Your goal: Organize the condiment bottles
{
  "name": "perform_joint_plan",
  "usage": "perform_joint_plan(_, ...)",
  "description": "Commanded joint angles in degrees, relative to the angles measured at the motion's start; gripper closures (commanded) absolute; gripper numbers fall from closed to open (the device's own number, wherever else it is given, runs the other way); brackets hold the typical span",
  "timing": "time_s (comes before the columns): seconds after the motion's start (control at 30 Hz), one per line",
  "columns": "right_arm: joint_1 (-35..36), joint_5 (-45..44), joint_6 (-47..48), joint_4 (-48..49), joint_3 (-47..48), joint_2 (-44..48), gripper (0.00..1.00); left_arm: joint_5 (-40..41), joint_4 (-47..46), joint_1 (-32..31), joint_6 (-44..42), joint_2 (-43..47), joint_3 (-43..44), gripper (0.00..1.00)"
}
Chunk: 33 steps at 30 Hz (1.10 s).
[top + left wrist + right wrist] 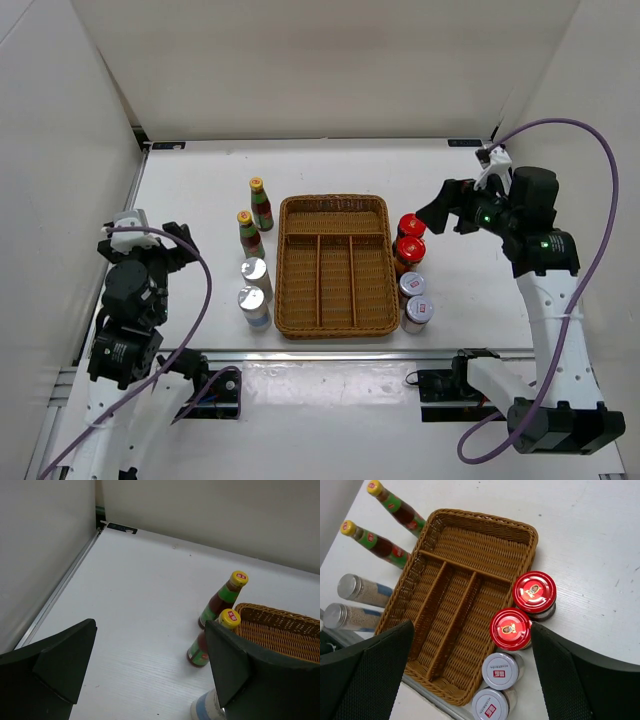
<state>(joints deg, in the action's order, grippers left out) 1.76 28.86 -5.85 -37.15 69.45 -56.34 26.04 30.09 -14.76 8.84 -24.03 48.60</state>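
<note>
Two yellow-capped green-necked bottles [260, 203] [250, 233] and two silver-topped white shakers [256, 275] [253, 305] stand in a row left of the wicker tray [335, 205]. Two red-lidded jars [411, 228] [409, 253] and two silver-lidded jars [412, 288] [418, 313] stand in a row on its right. My left gripper [180, 245] is open and empty, left of the shakers. My right gripper [450, 207] is open and empty, raised right of the red jars. The right wrist view shows the red jars [534, 592] [511, 628] and silver-lidded jars [500, 670] [490, 705] below.
The tray [530, 535] has one long cross compartment and three lengthwise ones, all empty. White walls enclose the table on the left, back and right. In the left wrist view the bottles [225, 600] [210, 640] and a shaker [207, 707] stand beside the tray rim [280, 615].
</note>
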Motion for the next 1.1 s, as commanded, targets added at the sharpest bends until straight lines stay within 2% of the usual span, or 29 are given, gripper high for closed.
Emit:
perform_joint_plan(0.0,0.70,-3.71,-0.28,-0.58,-0.25,-0.27,0.00,-0.54,-1.43,-0.44,0.12,-2.86,0.80,0.01)
perform_joint_plan(0.07,0.18,-10.71,-12.19,1.55,-3.69,2.35,0.00,-3.96,-1.43,-0.44,0.12,-4.00,0.80,0.01)
perform_joint_plan(0.13,0.17,-21.43,-28.78,-2.74,-7.98,4.38,0.00,-4.50,-1.43,-0.44,0.12,-4.01,0.19,0.01)
perform_joint_plan(0.17,0.17,-18.69,-28.87,-1.89,-10.62,7.79,0.00,-3.73,-1.43,-0.44,0.91,-4.01,0.18,0.01)
perform_joint_plan(0.23,-0.35,-11.84,-26.86,9.95,-18.25,13.06,0.00,-0.93,-0.91,-0.44,2.58,-3.05,-0.52,0.01)
perform_joint_plan(0.3,-0.35,-13.72,-25.89,14.45,-19.44,14.06,0.00,0.93,-0.38,-0.44,5.99,-2.26,-0.52,0.01)
perform_joint_plan(0.33,-0.35,-16.44,-24.66,12.99,-18.22,13.28,0.00,1.46,0.58,-0.44,6.88,-1.73,-0.52,0.01)
perform_joint_plan(0.37,-0.35,-18.73,-22.65,10.37,-15.86,8.83,0.00,0.16,1.11,-0.44,6.89,-1.72,-0.52,0.01)
perform_joint_plan(0.4,-0.35,-21.36,-18.54,3.47,-9.49,5.57,0.00,-1.50,1.12,-0.44,6.89,-1.72,-0.52,0.01)
perform_joint_plan(0.43,0.26,-23.74,-16.76,0.26,-6.29,-1.25,0.00,-2.91,1.12,-0.44,6.89,-2.24,0.00,0.01)
perform_joint_plan(0.47,2.52,-29.25,-15.26,-4.73,-1.38,-4.36,0.00,-5.80,0.59,-0.44,6.28,-2.94,0.00,0.01)
perform_joint_plan(0.53,5.08,-32.63,-14.38,-6.79,1.71,-11.38,0.00,-8.89,0.59,-0.44,5.75,-4.00,0.00,0.01)
perform_joint_plan(0.83,14.84,-40.37,-10.68,-4.95,7.01,-25.57,0.00,-6.09,-0.46,-0.44,5.13,-4.71,-0.79,0.01)
perform_joint_plan(1.07,16.61,-43.28,-8.04,-2.15,8.60,-33.30,0.00,-6.09,-0.47,-0.44,4.61,-5.94,-0.79,0.01)
